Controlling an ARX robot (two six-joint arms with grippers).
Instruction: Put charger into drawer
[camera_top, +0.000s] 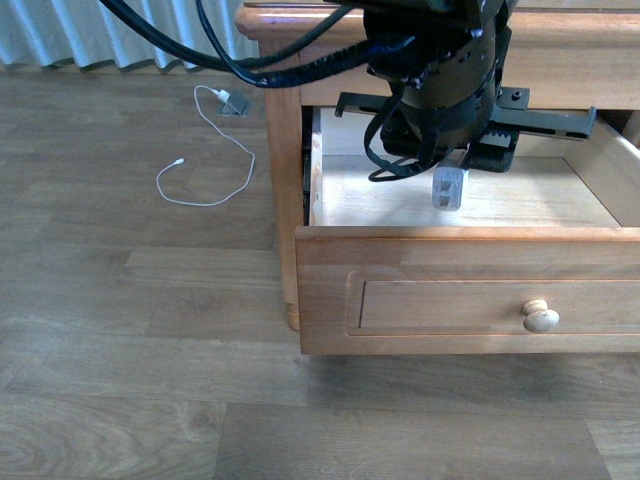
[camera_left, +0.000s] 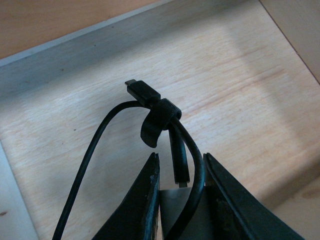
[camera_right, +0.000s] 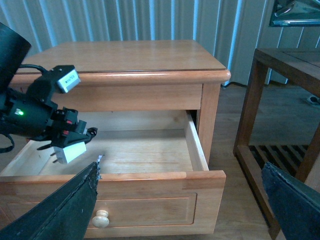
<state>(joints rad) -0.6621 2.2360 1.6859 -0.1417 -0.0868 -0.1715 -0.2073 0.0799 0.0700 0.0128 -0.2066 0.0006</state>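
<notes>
The left gripper (camera_top: 450, 172) is clamped on the small white rectangular charger block with bundled black cord (camera_top: 448, 188). It holds this over the pale interior of the open light-brown wooden drawer (camera_top: 460, 242), at 11 o'clock from the round pale knob (camera_top: 540, 317). The right gripper (camera_right: 180, 167) has its fingers spread wide and holds nothing.

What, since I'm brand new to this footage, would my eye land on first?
The black left gripper hanging over the open wooden drawer, holding the white charger with its strapped black cord. Next, a thin white cable looped on the floor, left of the cabinet.
</notes>
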